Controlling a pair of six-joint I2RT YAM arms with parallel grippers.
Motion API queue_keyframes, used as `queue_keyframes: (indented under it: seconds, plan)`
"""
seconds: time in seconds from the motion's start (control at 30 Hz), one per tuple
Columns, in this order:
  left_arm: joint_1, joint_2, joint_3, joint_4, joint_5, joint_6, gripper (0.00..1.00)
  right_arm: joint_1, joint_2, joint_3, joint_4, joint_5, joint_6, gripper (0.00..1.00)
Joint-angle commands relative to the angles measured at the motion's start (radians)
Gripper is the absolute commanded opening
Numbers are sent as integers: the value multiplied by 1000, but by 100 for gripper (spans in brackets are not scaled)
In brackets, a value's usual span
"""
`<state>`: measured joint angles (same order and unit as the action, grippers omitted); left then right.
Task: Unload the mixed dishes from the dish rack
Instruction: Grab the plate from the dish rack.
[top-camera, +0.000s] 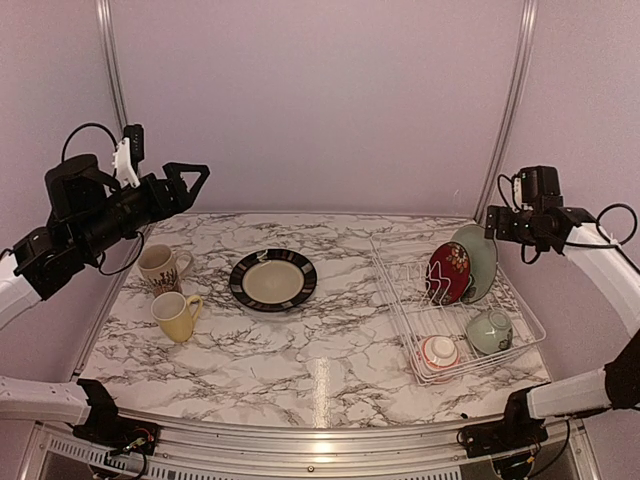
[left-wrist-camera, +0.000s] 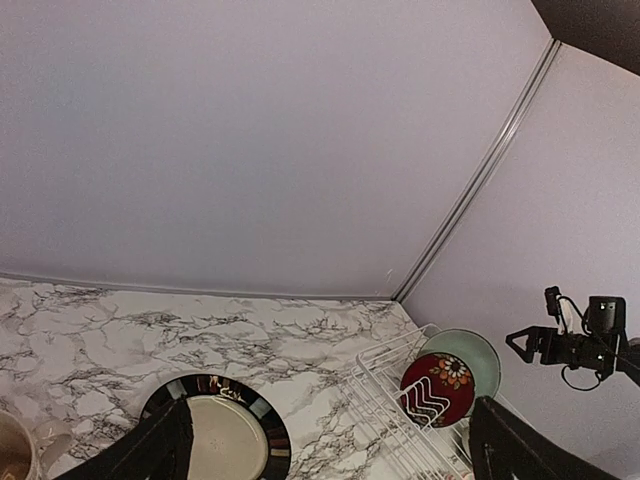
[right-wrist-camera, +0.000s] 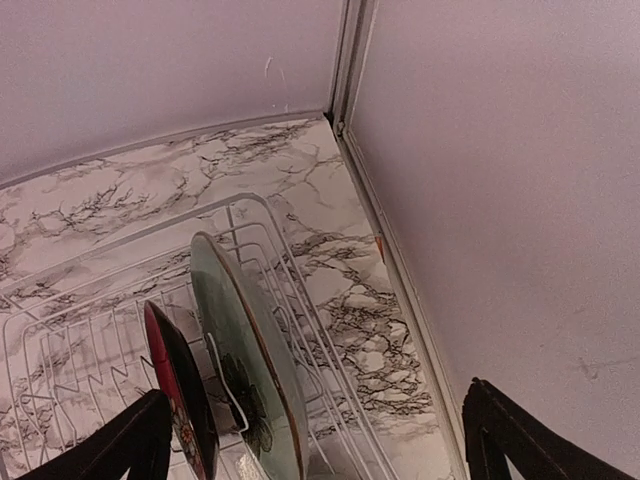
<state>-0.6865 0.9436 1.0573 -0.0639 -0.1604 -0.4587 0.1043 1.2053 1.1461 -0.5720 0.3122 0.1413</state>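
The white wire dish rack (top-camera: 395, 290) stands at the right of the table. In it a red patterned plate (top-camera: 449, 272) and a pale green plate (top-camera: 478, 258) stand upright, with a pale green bowl (top-camera: 489, 331) and a red-rimmed white bowl (top-camera: 438, 352) in front. A black-rimmed cream plate (top-camera: 272, 279), a cream printed mug (top-camera: 160, 266) and a yellow mug (top-camera: 177, 316) sit on the marble at the left. My left gripper (top-camera: 188, 180) is open and empty, raised high above the mugs. My right gripper (right-wrist-camera: 315, 440) is open and empty, close beside the green plate's rim.
The marble tabletop (top-camera: 330, 350) is bounded by lilac walls with a metal corner strip (right-wrist-camera: 345, 60) behind the rack. The rack's far rim (right-wrist-camera: 130, 235) lies close to the right wall.
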Motion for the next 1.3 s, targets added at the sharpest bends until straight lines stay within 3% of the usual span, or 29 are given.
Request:
queue_keyframes:
  seconds: [0.0,0.23,0.5,0.6,0.87,0.97,1.07,1.27]
  plan:
    - [3,7,-24,43,53,14,99,-109,-47,-13,-70,-150,30,98]
    - [2,-16,-65,39,89,-23,99,-156,3,-13,-98,-301,24,93]
    - [3,-51,-109,55,126,-53,99,-156,78,19,-89,-282,7,83]
    - [2,-45,-105,84,138,-58,99,-158,104,47,-65,-246,4,70]
    - [3,-38,-97,104,156,-71,99,-158,223,79,-21,-294,-19,66]
    - [3,-39,-99,102,156,-76,99,-155,270,93,-8,-276,-27,55]
    - [2,-39,-100,102,156,-83,99,-145,306,103,9,-286,-30,34]
    - [2,-31,-100,106,156,-95,99,-107,332,107,22,-205,-35,11]
